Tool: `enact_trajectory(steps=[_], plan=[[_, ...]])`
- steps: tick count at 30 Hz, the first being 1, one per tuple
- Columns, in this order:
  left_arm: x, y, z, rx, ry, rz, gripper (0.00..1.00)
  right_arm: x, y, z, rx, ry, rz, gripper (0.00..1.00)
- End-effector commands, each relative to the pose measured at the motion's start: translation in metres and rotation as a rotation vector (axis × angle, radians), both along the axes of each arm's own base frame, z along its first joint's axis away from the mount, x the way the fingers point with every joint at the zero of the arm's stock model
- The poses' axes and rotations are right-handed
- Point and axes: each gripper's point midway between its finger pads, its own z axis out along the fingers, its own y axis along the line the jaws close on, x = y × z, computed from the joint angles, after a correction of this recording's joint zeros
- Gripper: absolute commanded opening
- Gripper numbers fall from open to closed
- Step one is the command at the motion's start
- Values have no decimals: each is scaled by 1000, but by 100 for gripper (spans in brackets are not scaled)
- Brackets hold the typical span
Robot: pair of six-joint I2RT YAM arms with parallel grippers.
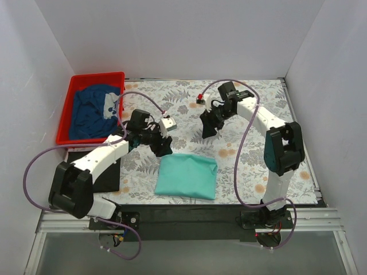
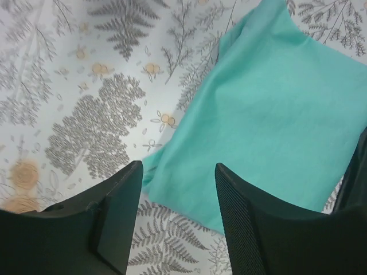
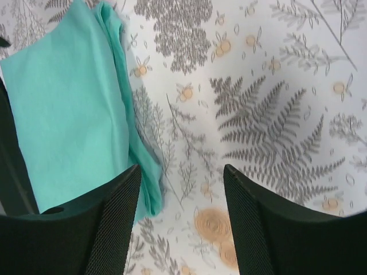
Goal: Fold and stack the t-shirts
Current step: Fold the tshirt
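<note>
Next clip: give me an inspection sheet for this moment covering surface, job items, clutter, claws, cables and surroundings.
Surface: floral table cover, lying flat.
Job's things: teal t-shirt folded, near centre; navy t-shirt crumpled in the bin; black mat flat at the left, partly under the left arm.
Clutter: red bin at the far left corner.
Grippers: left claw and right claw both open and empty, above the cover at the teal t-shirt's far edge.
Cables: purple cables loop off both arms.
Surroundings: white walls on three sides.
</note>
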Motion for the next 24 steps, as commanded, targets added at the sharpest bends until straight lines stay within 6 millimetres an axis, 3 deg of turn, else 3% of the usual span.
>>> enact_trajectory(steps=[1, 2, 3, 8, 13, 17, 18, 21, 24], plan=[[-10, 9, -24, 75, 200, 44, 53, -35, -30, -1, -69, 100, 39, 67], [-4, 8, -22, 76, 205, 47, 55, -42, -33, -1, -68, 100, 53, 68], [-3, 11, -26, 95, 229, 57, 65, -49, -35, -3, -72, 117, 56, 68], [3, 17, -57, 174, 326, 85, 66, -73, -50, -31, -131, 194, 73, 73], [11, 25, -69, 215, 340, 113, 66, -74, -51, -46, -151, 221, 87, 72], [10, 30, -76, 240, 354, 117, 65, -79, -55, -58, -167, 239, 111, 60], [11, 32, -78, 244, 361, 122, 64, -81, -56, -60, -172, 243, 112, 50], [10, 33, -83, 237, 394, 125, 55, -82, -57, -64, -175, 253, 122, 40], [10, 32, -85, 223, 421, 127, 44, -83, -56, -67, -173, 258, 130, 38]])
